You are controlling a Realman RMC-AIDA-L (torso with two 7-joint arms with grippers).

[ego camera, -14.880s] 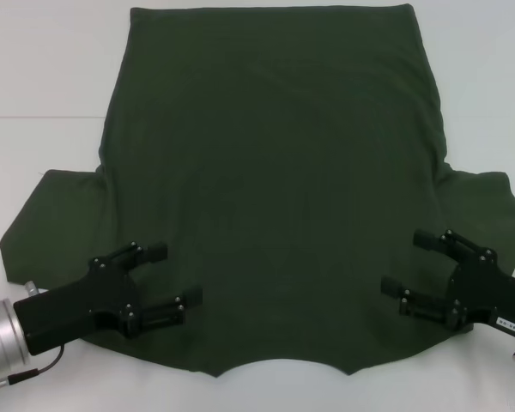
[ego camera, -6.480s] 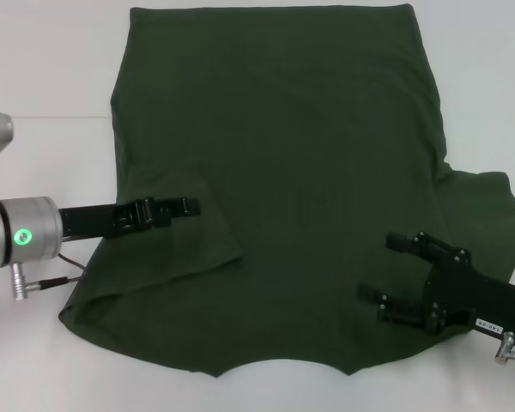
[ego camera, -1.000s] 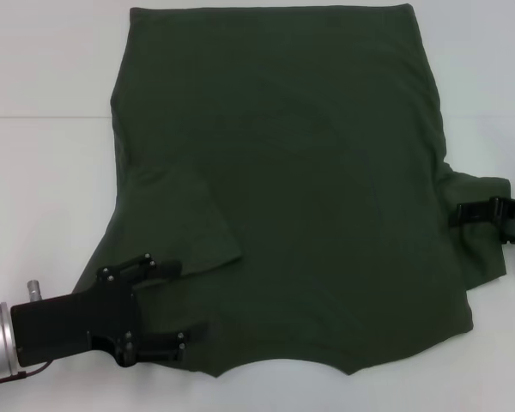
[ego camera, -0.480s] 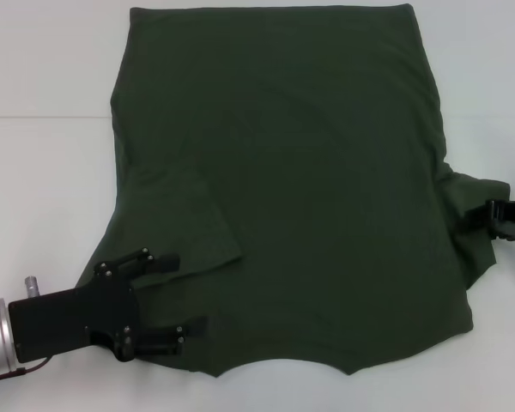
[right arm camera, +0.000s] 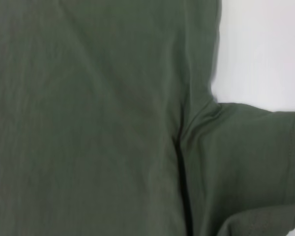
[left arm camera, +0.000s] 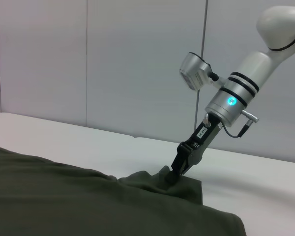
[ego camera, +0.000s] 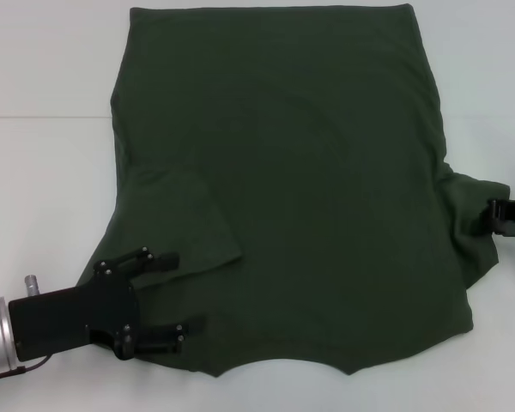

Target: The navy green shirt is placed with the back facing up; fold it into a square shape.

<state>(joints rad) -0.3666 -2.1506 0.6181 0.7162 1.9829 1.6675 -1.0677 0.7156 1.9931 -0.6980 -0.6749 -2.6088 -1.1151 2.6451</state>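
Observation:
The navy green shirt [ego camera: 309, 172] lies spread flat on the white table [ego camera: 43, 172], collar edge nearest me. Its left sleeve [ego camera: 184, 223] is folded in over the body. My left gripper [ego camera: 173, 292] rests open over the shirt's near left corner, nothing between its fingers. At the right edge my right gripper [ego camera: 496, 215] is closing on the right sleeve [ego camera: 472, 232], which is bunched and raised a little. The left wrist view shows that right gripper [left arm camera: 171, 176] pinching a peak of fabric. The right wrist view shows the sleeve [right arm camera: 246, 157] and underarm seam.
Bare white table surrounds the shirt on the left, right and near sides. A seam line in the table surface [ego camera: 34, 117] runs across the far left. Pale wall panels [left arm camera: 113, 64] stand behind the table in the left wrist view.
Over the last second my right gripper barely moved while closing on the bunched sleeve. The left gripper barely shifted.

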